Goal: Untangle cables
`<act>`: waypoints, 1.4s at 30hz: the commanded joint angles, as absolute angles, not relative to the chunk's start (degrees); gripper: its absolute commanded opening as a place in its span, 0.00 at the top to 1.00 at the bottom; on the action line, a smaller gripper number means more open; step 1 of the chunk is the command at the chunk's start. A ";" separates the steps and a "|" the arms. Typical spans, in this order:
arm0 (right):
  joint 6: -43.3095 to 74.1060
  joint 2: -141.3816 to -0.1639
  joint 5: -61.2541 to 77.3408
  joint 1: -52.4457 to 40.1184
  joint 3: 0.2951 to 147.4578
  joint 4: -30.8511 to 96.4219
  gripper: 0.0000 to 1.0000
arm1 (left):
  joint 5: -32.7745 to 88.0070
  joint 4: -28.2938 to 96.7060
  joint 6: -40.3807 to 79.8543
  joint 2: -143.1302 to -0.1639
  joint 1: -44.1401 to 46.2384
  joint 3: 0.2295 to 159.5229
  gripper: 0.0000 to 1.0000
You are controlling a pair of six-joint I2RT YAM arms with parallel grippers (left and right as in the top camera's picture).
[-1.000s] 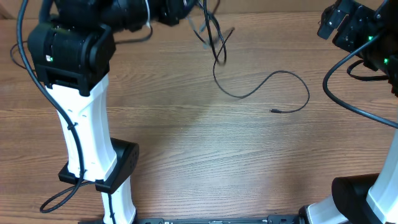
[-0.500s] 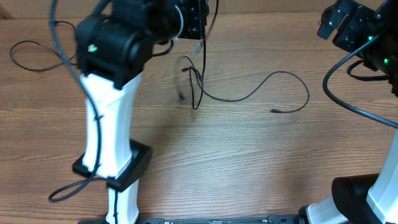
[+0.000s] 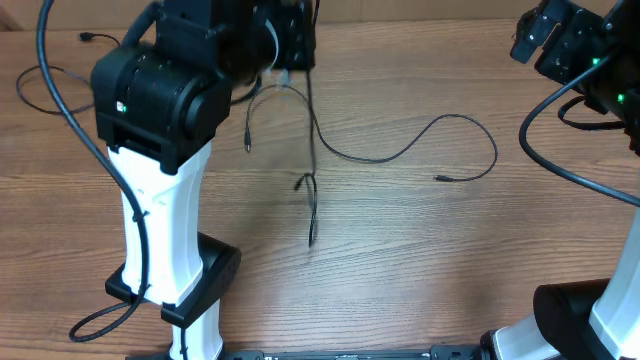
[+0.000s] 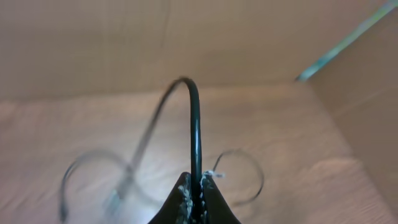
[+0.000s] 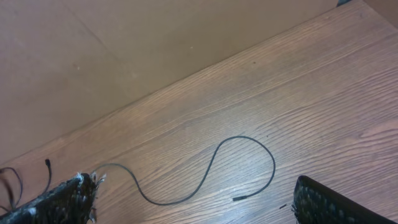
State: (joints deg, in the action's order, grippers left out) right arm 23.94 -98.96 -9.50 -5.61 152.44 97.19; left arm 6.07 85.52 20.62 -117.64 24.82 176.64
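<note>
Between tips of the left end effector [image 4: 194, 194], a cable [image 4: 196, 127] clamped; right end effector [image 5: 193, 198] wide, apart

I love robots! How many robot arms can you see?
2. The left arm rises from the table's left side and pinches a black cord near the back. The right arm is at the right edge, touching no cord.

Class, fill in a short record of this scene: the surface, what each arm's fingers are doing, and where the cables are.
Surface: wooden table
Left fingers: shut on a thin black cable arching up from them
Right fingers: open, holding nothing
Loose cable: lying curved on the table, touched by neither arm
</note>
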 commanded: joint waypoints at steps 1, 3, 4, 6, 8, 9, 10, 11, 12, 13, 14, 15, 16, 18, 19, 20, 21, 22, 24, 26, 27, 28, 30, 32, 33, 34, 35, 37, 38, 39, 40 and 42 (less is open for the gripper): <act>23.70 -98.72 -10.46 -5.50 152.20 97.03 0.00 | 13.80 79.42 23.46 -112.88 22.92 177.31 0.96; 23.70 -98.72 -10.46 -5.50 152.20 97.03 0.00 | 14.81 75.61 26.63 -110.83 21.69 177.31 0.96; 23.70 -98.72 -10.46 -5.50 152.20 97.03 0.00 | 14.87 74.00 27.77 -109.60 21.06 177.31 0.96; 23.70 -98.72 -10.46 -5.50 152.20 97.03 0.00 | 14.85 73.01 28.62 -107.48 20.40 177.31 0.96; 23.70 -98.72 -10.46 -5.50 152.20 97.03 0.00 | 15.03 73.97 28.77 -106.19 20.49 177.31 0.96; 23.70 -98.72 -10.46 -5.50 152.20 97.03 0.00 | 15.03 75.24 28.80 -105.80 20.78 177.31 0.96; 23.70 -98.72 -10.46 -5.50 152.20 97.03 0.00 | 15.00 76.55 28.80 -105.56 20.99 177.31 0.96; 23.70 -98.72 -10.46 -5.50 152.20 97.03 0.00 | 15.00 77.78 28.80 -105.56 21.15 177.31 0.96; 23.70 -98.72 -10.46 -5.50 152.20 97.03 0.00 | 15.03 78.96 29.06 -105.56 21.19 177.31 0.96; 23.70 -98.72 -10.46 -5.50 152.20 97.03 0.00 | 14.98 79.79 29.47 -105.62 21.19 177.31 0.96; 23.70 -98.72 -10.46 -5.50 152.20 97.03 0.00 | 14.87 80.58 29.89 -105.65 21.17 177.27 0.96; 23.70 -98.72 -10.46 -5.50 152.20 97.03 0.00 | 14.90 80.95 29.91 -105.65 21.17 177.25 0.96; 23.70 -98.72 -10.46 -5.50 152.20 97.03 0.00 | 14.94 81.17 30.00 -105.62 21.17 177.25 0.96; 23.70 -98.72 -10.46 -5.50 152.20 97.03 0.00 | 15.16 81.25 30.79 -105.62 21.19 177.25 0.96; 23.70 -98.72 -10.46 -5.50 152.20 97.03 0.00 | 15.18 81.41 30.98 -105.62 21.19 177.25 0.96; 23.70 -98.72 -10.46 -5.50 152.20 97.03 0.00 | 15.25 81.73 31.27 -105.62 21.19 177.25 0.96; 23.70 -98.72 -10.46 -5.50 152.20 97.03 0.00 | 15.29 82.28 31.86 -105.62 21.19 177.25 0.96; 24.23 -98.72 -10.13 -5.50 152.20 96.90 0.00 | 15.29 82.67 32.29 -105.62 21.19 177.25 0.96; 26.79 -98.72 -7.92 -5.50 152.20 94.54 0.00 | 15.27 82.96 32.40 -105.62 21.19 177.25 0.96; 27.18 -98.72 -1.56 -5.50 152.20 95.64 0.00 | 15.00 82.76 33.17 -105.65 21.19 177.25 0.96; 27.18 -98.72 0.71 -5.50 152.20 96.23 0.00 | 14.85 82.41 33.80 -105.65 21.19 177.25 0.96; 27.18 -98.72 2.15 -5.50 152.20 95.57 0.00 | 14.85 81.84 33.91 -105.65 21.17 177.25 0.96; 27.18 -98.70 7.38 -5.50 152.20 94.52 0.00 | 14.85 80.09 34.98 -105.62 21.17 177.25 0.96; 24.77 -99.11 17.08 -5.67 152.14 94.50 0.00 | 14.81 77.95 38.26 -105.62 21.15 177.25 0.96; 20.29 -99.48 23.99 -6.31 151.96 94.56 0.00 | 14.59 76.47 40.64 -105.65 20.97 177.25 0.96; 15.99 -99.81 29.39 -7.11 151.76 94.70 0.00 | 14.04 75.24 42.57 -105.65 20.91 177.23 0.96; 12.08 -100.20 33.91 -8.08 151.48 94.94 0.00 | 12.95 73.91 44.10 -105.65 20.91 177.16 0.96; 7.53 -100.86 38.35 -10.66 150.47 95.35 0.00 | 11.25 72.31 45.45 -105.65 20.91 177.14 0.96; 7.16 -101.03 38.44 -12.14 149.91 95.31 0.00 | 11.20 72.07 45.52 -105.65 20.91 177.14 0.96; 7.11 -101.34 38.20 -13.76 149.29 95.15 0.00 | 11.20 72.01 46.37 -105.65 20.91 177.14 0.96; 6.59 -101.60 38.13 -15.38 148.79 94.80 0.00 | 11.29 72.07 47.29 -105.65 20.91 177.14 0.96; 4.12 -102.08 38.04 -18.26 147.92 93.65 0.00 | 11.44 71.88 49.45 -105.65 20.91 177.14 0.96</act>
